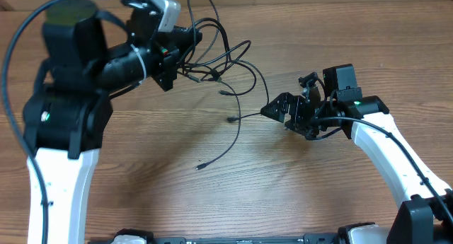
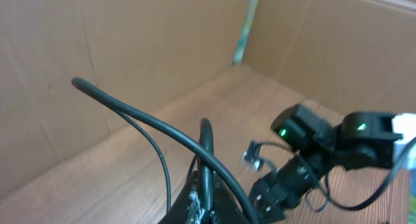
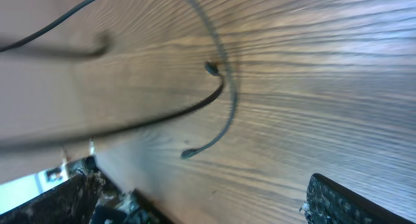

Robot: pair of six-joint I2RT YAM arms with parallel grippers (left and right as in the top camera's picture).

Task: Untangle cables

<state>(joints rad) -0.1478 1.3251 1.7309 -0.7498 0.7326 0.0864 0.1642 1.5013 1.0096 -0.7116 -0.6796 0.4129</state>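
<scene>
Mostly cables (image 1: 209, 73) bunch at left fingers (image 1: 188, 40)

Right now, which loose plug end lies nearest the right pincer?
The middle plug, just left of the right pincer; the upper end and lower end lie farther.

The cables (image 1: 212, 74) are showing black; the bench (image 1: 297, 194) is showing brown, streaked woodgrain; the right arm (image 1: 379, 138) is showing white and black; a green light (image 1: 358, 101) is glowing at three o'clock.
</scene>
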